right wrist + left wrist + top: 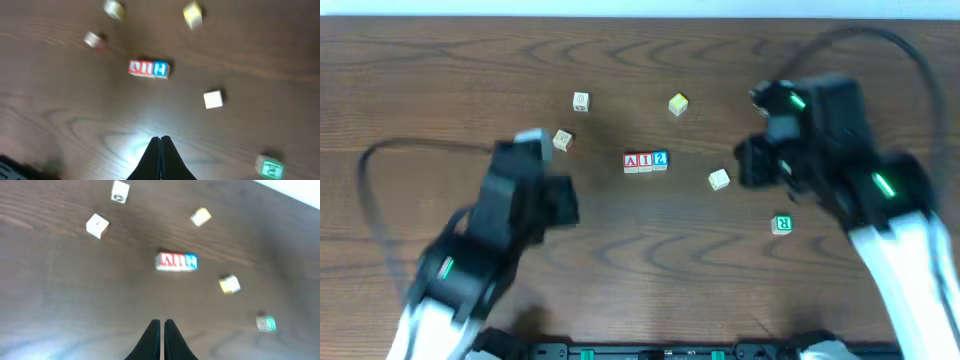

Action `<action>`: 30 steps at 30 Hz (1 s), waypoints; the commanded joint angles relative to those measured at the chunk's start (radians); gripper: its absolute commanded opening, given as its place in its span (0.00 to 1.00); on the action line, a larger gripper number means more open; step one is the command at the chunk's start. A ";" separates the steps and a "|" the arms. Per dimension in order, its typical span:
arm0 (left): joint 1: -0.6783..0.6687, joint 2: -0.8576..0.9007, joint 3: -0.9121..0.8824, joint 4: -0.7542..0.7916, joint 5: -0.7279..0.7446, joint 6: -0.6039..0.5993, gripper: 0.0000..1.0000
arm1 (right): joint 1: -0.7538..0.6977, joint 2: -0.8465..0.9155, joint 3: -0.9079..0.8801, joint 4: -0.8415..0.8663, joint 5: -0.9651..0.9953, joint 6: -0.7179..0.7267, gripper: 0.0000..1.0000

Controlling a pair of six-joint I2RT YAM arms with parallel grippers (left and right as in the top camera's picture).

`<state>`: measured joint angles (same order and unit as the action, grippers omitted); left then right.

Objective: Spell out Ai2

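Three letter blocks stand side by side in a row at the table's middle: two with red faces and one with a blue face at the right. The row also shows in the left wrist view and the right wrist view. My left gripper is shut and empty, held above the table near the front left, well away from the row. My right gripper is shut and empty, above the table to the right of the row.
Loose blocks lie around: a white one, a cream one, a yellow one, a pale one and a green one. A black cable loops at the left.
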<state>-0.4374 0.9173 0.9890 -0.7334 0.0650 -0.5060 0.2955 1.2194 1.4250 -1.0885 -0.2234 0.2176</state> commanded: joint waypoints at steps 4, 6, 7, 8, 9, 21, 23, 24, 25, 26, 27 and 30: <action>-0.183 -0.200 -0.005 -0.154 -0.188 0.004 0.06 | 0.007 -0.369 -0.185 -0.047 0.021 -0.058 0.02; -0.209 -0.206 -0.005 -0.196 -0.200 -0.003 0.06 | 0.007 -0.478 -0.249 -0.071 0.026 -0.058 0.29; -0.211 -0.204 -0.005 -0.201 -0.200 -0.003 0.17 | 0.007 -0.521 -0.269 -0.087 0.034 -0.058 0.61; -0.211 -0.201 -0.005 -0.200 -0.200 -0.005 0.45 | 0.007 -0.558 -0.280 -0.106 0.037 -0.058 0.99; -0.211 -0.200 -0.005 -0.198 -0.201 -0.007 0.80 | 0.007 -0.578 -0.283 -0.120 0.036 -0.058 0.99; -0.211 -0.199 -0.005 -0.242 -0.192 -0.006 0.95 | 0.007 -0.633 -0.283 -0.188 0.036 -0.058 0.99; -0.211 -0.200 -0.005 -0.242 -0.192 -0.006 0.95 | 0.007 -0.633 -0.283 -0.188 0.036 -0.058 0.99; -0.211 -0.199 -0.005 -0.242 -0.192 -0.006 0.95 | 0.007 -0.633 -0.283 -0.188 0.036 -0.058 0.99; -0.211 -0.200 -0.005 -0.242 -0.193 -0.006 0.95 | 0.007 -0.633 -0.283 -0.188 0.036 -0.058 0.99; -0.218 -0.205 -0.005 -0.244 -0.192 -0.006 0.95 | 0.007 -0.633 -0.283 -0.188 0.036 -0.058 0.99; -0.218 -0.210 -0.005 -0.244 -0.192 -0.006 0.96 | 0.007 -0.633 -0.283 -0.188 0.036 -0.058 0.99; -0.193 -0.233 -0.005 -0.245 -0.192 -0.006 0.95 | 0.007 -0.633 -0.283 -0.188 0.036 -0.058 0.99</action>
<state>-0.6476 0.7094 0.9886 -0.9718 -0.1123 -0.5045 0.2962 0.5861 1.1450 -1.2724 -0.1963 0.1707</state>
